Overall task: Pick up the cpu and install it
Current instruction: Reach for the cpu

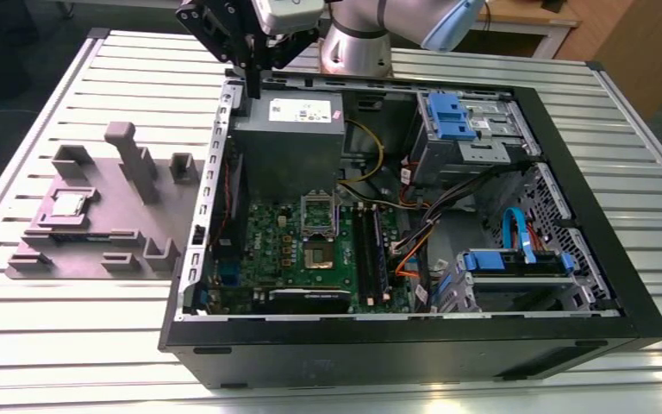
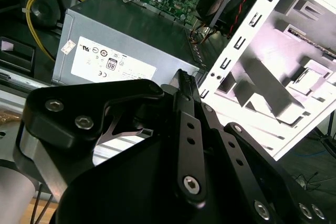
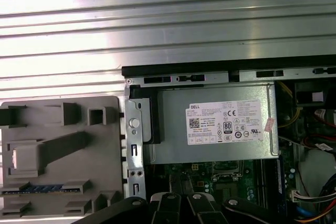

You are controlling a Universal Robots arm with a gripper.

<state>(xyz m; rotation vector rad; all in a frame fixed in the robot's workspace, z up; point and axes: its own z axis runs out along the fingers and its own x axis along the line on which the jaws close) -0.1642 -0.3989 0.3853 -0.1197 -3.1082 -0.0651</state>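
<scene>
Silver slatted table [image 1: 78, 328] holds the cpu [image 1: 70, 204] on a jig [image 1: 101, 250]; fingers [image 2: 182, 93] closed, empty

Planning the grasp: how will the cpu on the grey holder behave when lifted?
The cpu looks thin and flat, so it is probably light and rigid. Its smooth metal top may be slippery. It lies flat in the grey holder, so it is unlikely to roll.
</scene>
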